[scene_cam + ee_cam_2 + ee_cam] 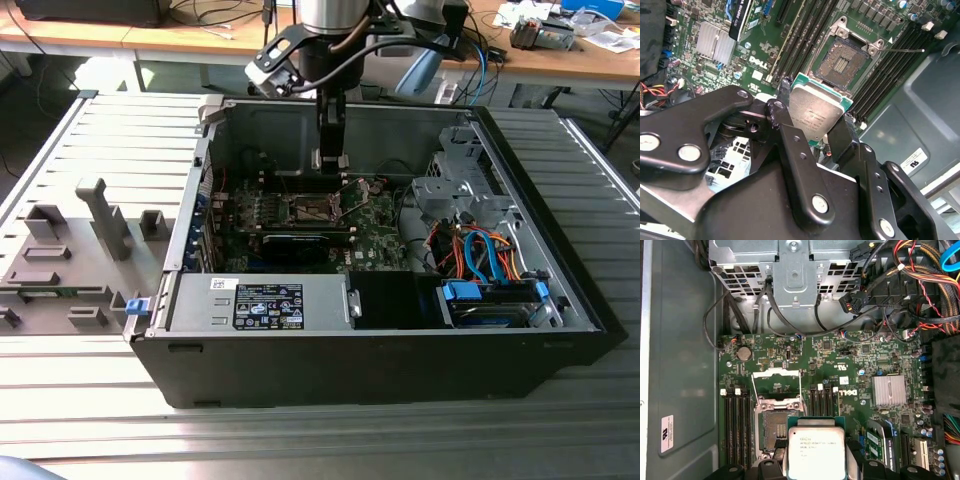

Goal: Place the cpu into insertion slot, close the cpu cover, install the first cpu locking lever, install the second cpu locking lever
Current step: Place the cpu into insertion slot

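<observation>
Silver-grey metal tops the cpu (812, 107), and it sits clamped edge to edge in the gripper (815, 116). The black fingers (779, 114) are spread wide on two opposite sides of its green rim, with the metal face towards both wrist cameras. In the exterior view the gripper (330, 160) hangs inside the open computer case (350, 350), above the green motherboard (840, 365).

The step in hand looks like the first one, placing the chip. The insertion slot (842, 60) is bare, its brownish-gold contact field uncovered. The cpu cover (776, 373) stands swung back from it, and a thin locking lever (900, 50) juts out loose beside the memory slots (805, 35).

In the first wrist view the cpu (816, 452) overlaps one corner of the insertion slot (771, 430) and is offset to one side, so I judge it held above the board and not yet centred. Seating it would call for squaring the chip's edges with the metal rim, matching its corner mark, and coming down level and gently, since the contacts bend easily
</observation>
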Controlling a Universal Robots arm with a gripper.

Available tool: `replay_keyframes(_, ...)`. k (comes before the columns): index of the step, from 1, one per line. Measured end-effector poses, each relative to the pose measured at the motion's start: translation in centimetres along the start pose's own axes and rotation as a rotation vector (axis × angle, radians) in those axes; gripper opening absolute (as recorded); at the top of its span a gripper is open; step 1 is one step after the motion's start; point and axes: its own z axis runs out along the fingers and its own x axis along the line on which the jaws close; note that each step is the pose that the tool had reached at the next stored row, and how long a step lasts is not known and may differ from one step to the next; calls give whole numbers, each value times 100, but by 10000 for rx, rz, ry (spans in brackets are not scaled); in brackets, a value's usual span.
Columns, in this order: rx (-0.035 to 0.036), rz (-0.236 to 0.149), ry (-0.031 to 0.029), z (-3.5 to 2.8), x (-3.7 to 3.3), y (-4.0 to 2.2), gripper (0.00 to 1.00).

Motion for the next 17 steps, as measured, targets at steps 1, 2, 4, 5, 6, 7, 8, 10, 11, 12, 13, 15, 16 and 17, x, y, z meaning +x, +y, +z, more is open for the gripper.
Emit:
replay_keyframes(1,2,6,58,5,1,-2,54)
replay_keyframes(2,5,9,124,9,1,-3,54)
replay_keyframes(4,8,14,191,13,1,-5,54)
replay_keyframes(5,11,17,247,17,1,-6,54)
replay_keyframes(6,13,21,319,22,1,-8,54)
replay_keyframes(7,16,25,377,25,1,-9,54)
replay_keyframes(8,19,29,460,27,1,-10,54)
replay_keyframes(10,23,36,545,30,1,-11,54)
replay_keyframes(11,23,38,563,31,2,-10,54)
replay_keyframes(12,24,39,567,31,1,-11,54)
replay_keyframes(13,24,38,575,34,1,-11,54)
replay_keyframes(15,24,39,576,37,1,-15,54)
replay_keyframes(16,24,39,575,37,1,-15,54)
replay_keyframes(17,24,39,576,38,1,-17,54)
